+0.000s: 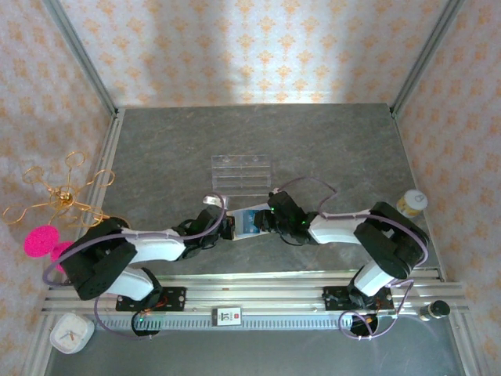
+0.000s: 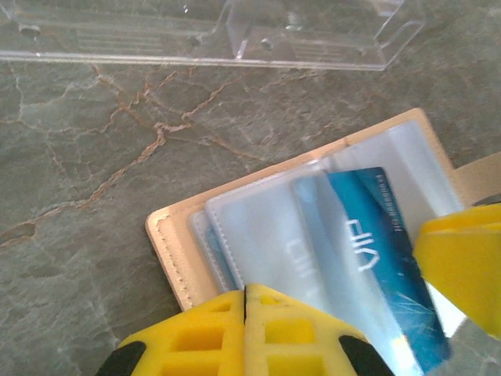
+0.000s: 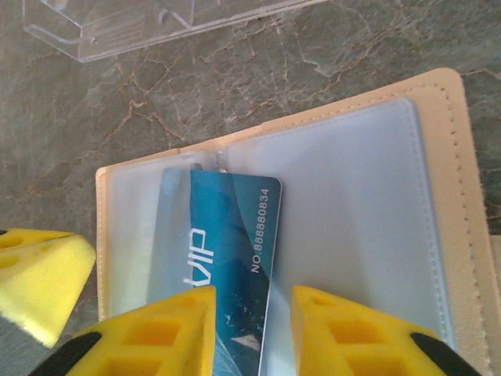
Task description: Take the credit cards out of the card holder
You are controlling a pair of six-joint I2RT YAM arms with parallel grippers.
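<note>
Lying open on the grey table [image 1: 156, 149], the card holder [image 3: 462, 196] is seen between the two grippers, just in front of a clear plastic tray [image 1: 240, 172]. Its pale, see-through pockets are turned upward. One blue credit card [image 3: 231, 235], printed with white lettering and a number, is partly covered by a pocket near the fold, with the rest bare across the sleeves. The right gripper [image 3: 254, 301] is held with its fingers spread a little. The near end of the card is framed in the gap, and a thin strip of space is left against one finger, so no pinch is shown. The left gripper [image 2: 245, 294] is set at the edge of the card holder, its fingers pressed together with nothing seen between them. In the left wrist view, a further blue edge can be made out beneath the pockets.
</note>
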